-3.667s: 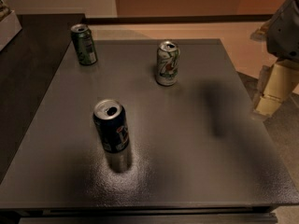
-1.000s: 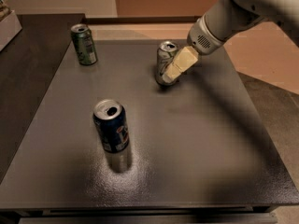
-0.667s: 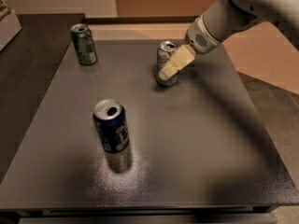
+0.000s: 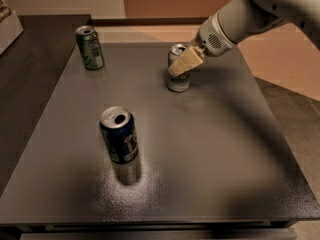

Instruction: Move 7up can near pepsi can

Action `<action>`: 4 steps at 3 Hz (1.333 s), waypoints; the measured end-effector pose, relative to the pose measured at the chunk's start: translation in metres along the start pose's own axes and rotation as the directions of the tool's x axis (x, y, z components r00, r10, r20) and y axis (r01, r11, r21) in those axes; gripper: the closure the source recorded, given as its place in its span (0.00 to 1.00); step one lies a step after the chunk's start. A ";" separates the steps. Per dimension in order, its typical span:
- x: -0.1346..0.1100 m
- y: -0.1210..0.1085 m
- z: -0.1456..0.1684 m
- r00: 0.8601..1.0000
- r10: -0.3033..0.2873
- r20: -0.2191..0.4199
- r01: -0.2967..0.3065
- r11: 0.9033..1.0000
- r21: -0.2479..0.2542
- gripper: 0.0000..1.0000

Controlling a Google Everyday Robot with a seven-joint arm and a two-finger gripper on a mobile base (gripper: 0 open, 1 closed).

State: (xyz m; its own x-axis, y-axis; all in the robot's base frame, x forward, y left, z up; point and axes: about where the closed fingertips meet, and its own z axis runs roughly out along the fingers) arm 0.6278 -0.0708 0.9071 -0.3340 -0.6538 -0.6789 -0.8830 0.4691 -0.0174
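The 7up can [image 4: 179,83], silver-white with green at its base, stands upright at the back middle of the dark table [image 4: 225,149]. My gripper [image 4: 176,69] reaches in from the upper right and is at the can's upper part, covering its side. The pepsi can [image 4: 119,135], dark blue with an open silver top, stands upright at the front left of the table, well apart from the 7up can.
A dark green can [image 4: 90,47] stands at the table's back left corner. A white box [image 4: 7,26] sits on a dark counter at the far left. The table's right edge drops off to the floor.
My gripper has come in from the right side of the table to the 7up can and has edged slightly left onto it. The cans have not moved.
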 end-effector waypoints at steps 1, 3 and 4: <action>0.001 0.011 -0.001 1.000 -0.010 0.004 0.010 1.000 -0.029 0.65; 0.012 0.048 -0.029 0.994 -0.109 -0.004 0.108 0.991 -0.083 1.00; 0.026 0.076 -0.049 0.985 -0.173 -0.002 0.171 0.976 -0.134 1.00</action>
State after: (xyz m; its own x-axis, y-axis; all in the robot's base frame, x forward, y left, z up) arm 0.5362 -0.0816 0.9245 -0.1772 -0.7263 -0.6642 -0.9633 0.2664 -0.0343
